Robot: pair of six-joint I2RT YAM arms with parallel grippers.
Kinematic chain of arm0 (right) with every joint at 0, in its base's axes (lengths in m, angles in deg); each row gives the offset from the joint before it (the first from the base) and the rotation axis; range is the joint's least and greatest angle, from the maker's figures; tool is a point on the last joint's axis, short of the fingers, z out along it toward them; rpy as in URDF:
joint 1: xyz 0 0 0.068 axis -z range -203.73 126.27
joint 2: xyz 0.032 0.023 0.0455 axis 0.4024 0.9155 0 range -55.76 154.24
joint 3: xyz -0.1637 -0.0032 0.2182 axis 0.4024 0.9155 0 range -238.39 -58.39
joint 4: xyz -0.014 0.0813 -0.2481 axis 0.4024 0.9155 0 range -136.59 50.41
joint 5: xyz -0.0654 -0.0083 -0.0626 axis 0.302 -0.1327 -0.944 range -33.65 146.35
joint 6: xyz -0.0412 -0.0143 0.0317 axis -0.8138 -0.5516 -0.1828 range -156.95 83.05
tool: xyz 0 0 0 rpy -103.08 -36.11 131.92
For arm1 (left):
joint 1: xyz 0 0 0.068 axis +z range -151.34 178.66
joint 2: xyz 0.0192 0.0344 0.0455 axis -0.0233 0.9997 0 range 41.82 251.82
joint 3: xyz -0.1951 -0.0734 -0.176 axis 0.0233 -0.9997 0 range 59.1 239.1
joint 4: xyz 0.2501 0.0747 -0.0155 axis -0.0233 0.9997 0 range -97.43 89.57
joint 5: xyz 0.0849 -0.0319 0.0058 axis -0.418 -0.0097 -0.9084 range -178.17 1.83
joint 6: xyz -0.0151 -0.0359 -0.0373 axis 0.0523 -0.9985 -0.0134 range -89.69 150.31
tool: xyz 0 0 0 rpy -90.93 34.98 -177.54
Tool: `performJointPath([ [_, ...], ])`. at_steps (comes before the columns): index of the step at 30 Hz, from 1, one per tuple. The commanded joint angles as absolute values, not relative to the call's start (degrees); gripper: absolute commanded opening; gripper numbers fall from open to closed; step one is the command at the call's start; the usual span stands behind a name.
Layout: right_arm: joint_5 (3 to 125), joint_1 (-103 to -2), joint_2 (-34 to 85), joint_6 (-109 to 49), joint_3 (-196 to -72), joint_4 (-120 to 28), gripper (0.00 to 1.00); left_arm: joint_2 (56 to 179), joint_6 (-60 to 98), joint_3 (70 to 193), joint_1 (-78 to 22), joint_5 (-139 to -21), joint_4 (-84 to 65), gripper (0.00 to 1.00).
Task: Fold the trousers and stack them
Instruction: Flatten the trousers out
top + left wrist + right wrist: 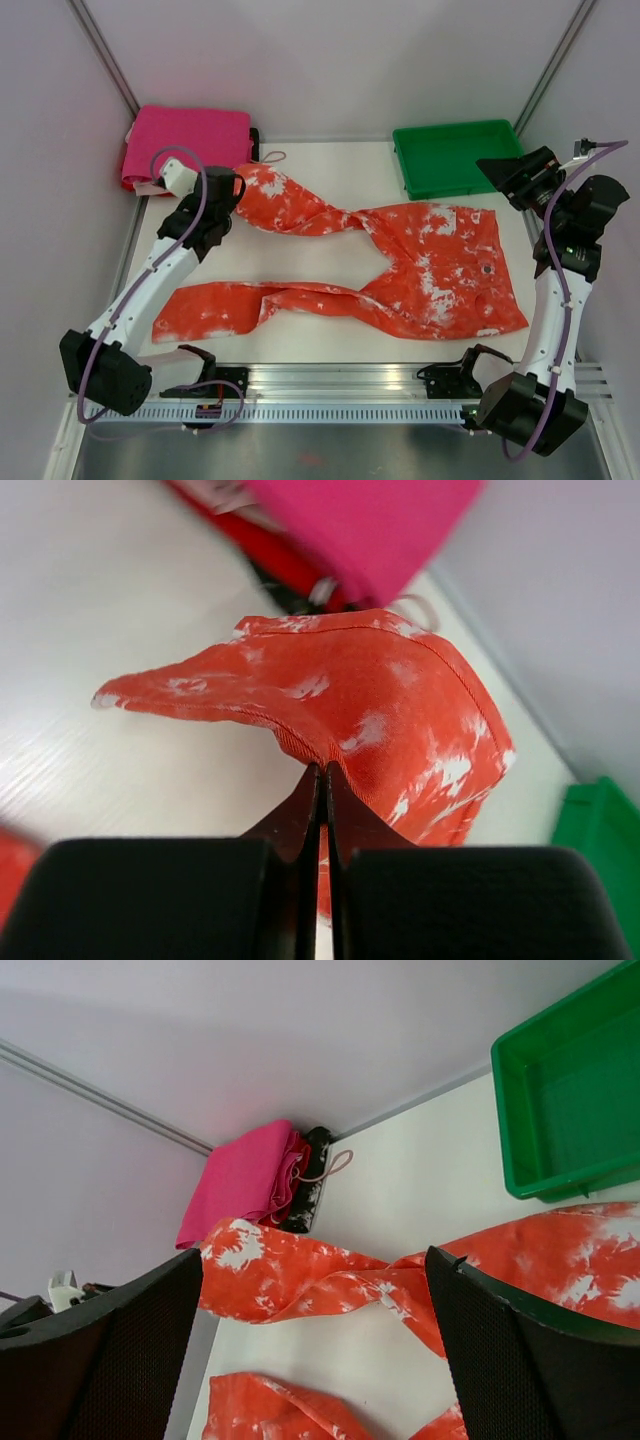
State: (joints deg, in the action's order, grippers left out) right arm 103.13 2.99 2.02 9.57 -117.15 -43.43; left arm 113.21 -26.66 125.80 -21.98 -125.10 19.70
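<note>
Orange-and-white tie-dye trousers lie spread on the white table, waist at the right and both legs reaching left. The upper leg is twisted. My left gripper is at the hem of that leg. In the left wrist view it is shut on the hem edge of the trousers, which is lifted high off the table. My right gripper is raised above the table's right side, open and empty. In the right wrist view it looks down on the trousers' legs.
A folded pink garment lies on a stack at the back left corner, also in the left wrist view and the right wrist view. A green tray stands at the back right. Grey walls close in three sides.
</note>
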Motion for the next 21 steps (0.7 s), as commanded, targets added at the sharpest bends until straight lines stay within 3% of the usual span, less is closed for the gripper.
performJointPath([
  [1, 105.92, 2.73, 0.76, 10.16, -118.33, -40.44, 0.98, 107.93, -38.50, 122.13, -21.90, -135.18, 38.95, 0.02],
  [5, 106.36, 2.03, -1.44, 15.07, -114.30, -43.42, 0.98, 104.05, -42.64, 114.77, -21.81, -138.18, 42.78, 0.02],
  [11, 108.47, 1.76, -1.97, 11.59, -111.91, -41.69, 0.98, 84.58, -23.92, 94.62, -21.73, -131.42, 13.24, 0.05],
  [14, 100.77, 0.98, -3.55, 1.07, -115.51, -28.79, 0.98, 82.60, -26.90, 94.51, -21.46, -133.51, 18.12, 0.16],
  [16, 98.98, 0.10, -4.08, -2.13, -116.84, -26.82, 0.98, 83.91, -24.12, 95.13, -21.46, -133.17, 20.52, 0.17],
  [17, 98.28, -0.95, -4.43, -3.28, -116.75, -26.20, 0.98, 85.66, -21.92, 94.96, -21.38, -130.82, 19.73, 0.22],
  [21, 98.98, -3.16, -5.31, -4.69, -112.10, -26.73, 0.98, 91.11, -11.88, 96.10, -21.20, -120.79, 16.20, 0.84],
])
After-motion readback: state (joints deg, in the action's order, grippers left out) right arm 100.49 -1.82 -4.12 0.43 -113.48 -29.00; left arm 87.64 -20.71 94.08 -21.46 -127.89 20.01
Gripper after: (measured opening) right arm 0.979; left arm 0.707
